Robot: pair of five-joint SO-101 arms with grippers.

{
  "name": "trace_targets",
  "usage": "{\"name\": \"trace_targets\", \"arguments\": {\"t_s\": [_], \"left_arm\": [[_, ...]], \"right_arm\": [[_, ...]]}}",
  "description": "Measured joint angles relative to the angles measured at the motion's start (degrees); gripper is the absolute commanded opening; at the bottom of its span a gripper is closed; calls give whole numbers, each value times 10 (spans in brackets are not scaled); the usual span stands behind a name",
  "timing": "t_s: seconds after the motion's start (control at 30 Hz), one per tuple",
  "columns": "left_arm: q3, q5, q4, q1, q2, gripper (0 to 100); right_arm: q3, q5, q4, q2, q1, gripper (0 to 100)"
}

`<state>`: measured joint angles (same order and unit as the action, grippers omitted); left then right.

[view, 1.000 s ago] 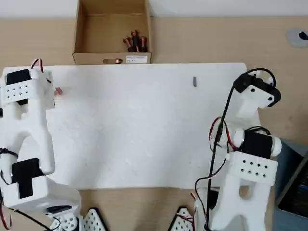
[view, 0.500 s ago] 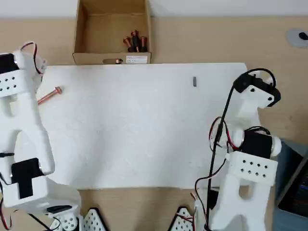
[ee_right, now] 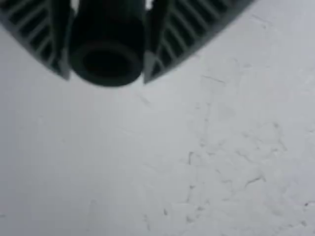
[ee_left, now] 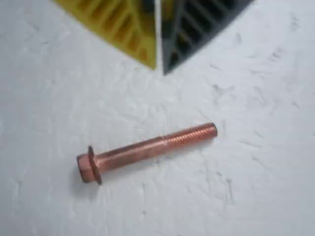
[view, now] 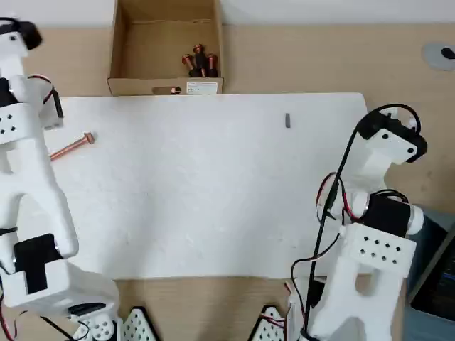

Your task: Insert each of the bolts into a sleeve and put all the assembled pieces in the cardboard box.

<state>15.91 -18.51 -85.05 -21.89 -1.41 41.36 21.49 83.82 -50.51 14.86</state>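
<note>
Left claw (ee_left: 158, 59), tips pressed together, is hovering over the loose copper flanged bolt (ee_left: 147, 153) while right claw (ee_right: 106, 51) is pinching a black tubular sleeve (ee_right: 106, 64), open end exposed, likely awaiting that bolt.

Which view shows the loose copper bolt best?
The left wrist view: the copper bolt lies whole on the white mat, head and thread clear. The high view gives it small at the mat's left edge. The right wrist view faces its held sleeve.

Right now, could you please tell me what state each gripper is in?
Left gripper: closed, empty.
Right gripper: closed on a black sleeve.
</note>
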Motion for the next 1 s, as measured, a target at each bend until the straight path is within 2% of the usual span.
{"name": "trace_targets", "arguments": {"t_s": [0.3,0.4,0.5,0.63,0.8,1.0], "left_arm": [[-7,-258,-4,2,-47,5],[9,-313,-4,2,-95,6],[58,-358,-39,2,-148,6],[155,-396,-102,9,-224,7],[267,-416,-135,11,-322,30],[330,-433,-148,12,-381,91]], "right_arm": [[0,-1,0,0,0,9],[0,-1,0,0,0,9],[0,-1,0,0,0,9],[0,-1,0,0,0,9],[0,-1,0,0,0,9],[0,-1,0,0,0,9]]}}
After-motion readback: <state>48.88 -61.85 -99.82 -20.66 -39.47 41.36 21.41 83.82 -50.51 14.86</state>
